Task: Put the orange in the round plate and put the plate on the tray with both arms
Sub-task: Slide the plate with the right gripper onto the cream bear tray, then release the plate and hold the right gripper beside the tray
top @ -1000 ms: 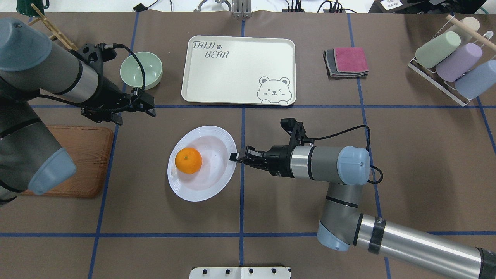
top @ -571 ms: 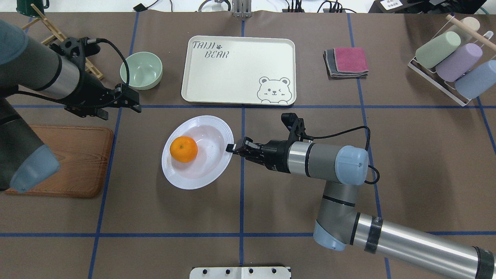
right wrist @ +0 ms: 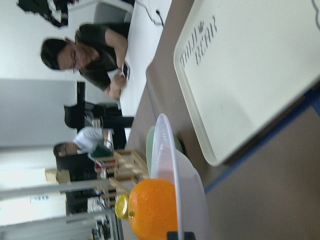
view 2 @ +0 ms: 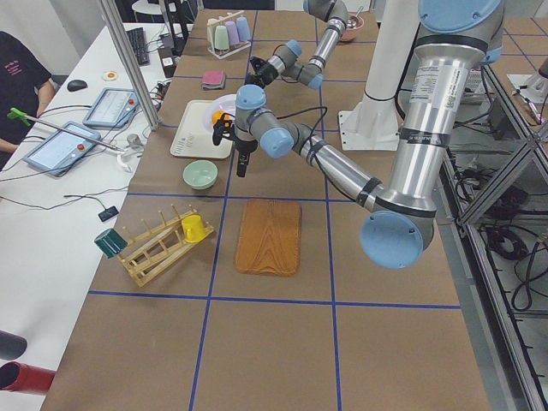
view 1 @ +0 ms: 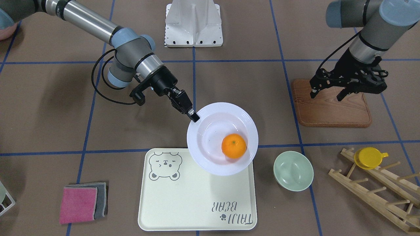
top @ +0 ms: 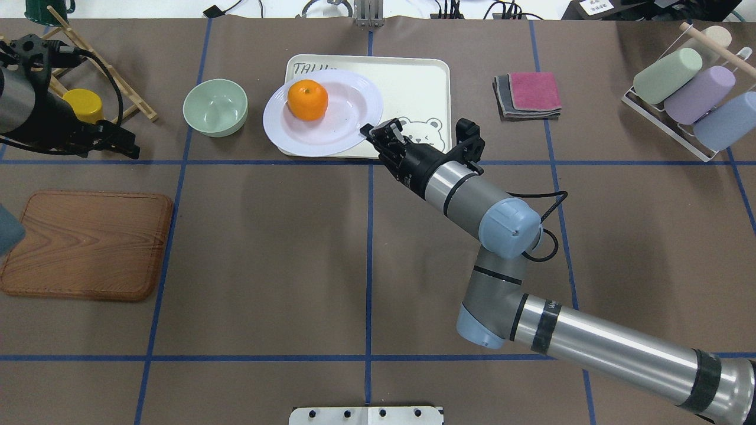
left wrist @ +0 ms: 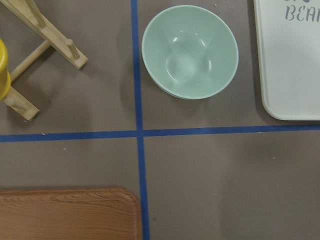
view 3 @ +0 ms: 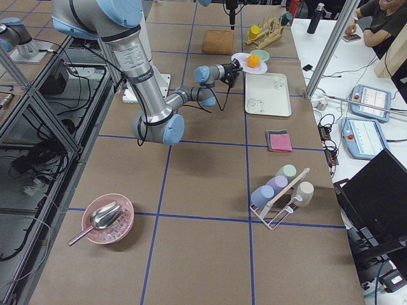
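Seen from overhead, the right gripper [top: 369,131] is clamped tight on the round plate [top: 339,133], pinching its rim at 4 o'clock. The orange [top: 307,100] sits inside at 10 o'clock. The plate overlaps the tray [top: 419,82] at its 8 o'clock corner; whether it touches down, I cannot tell. Way out at the plate's 9 o'clock, the left gripper [view 1: 325,96] hangs spread and empty.

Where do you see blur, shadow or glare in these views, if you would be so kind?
Right wrist view: scene turned sideways, the orange and round plate close and cropped at the bottom edge, people behind soft. Front-facing view: sharp, the plate throws a soft shadow on the tray. Left wrist view: crisp, faint sheen in the green bowl.
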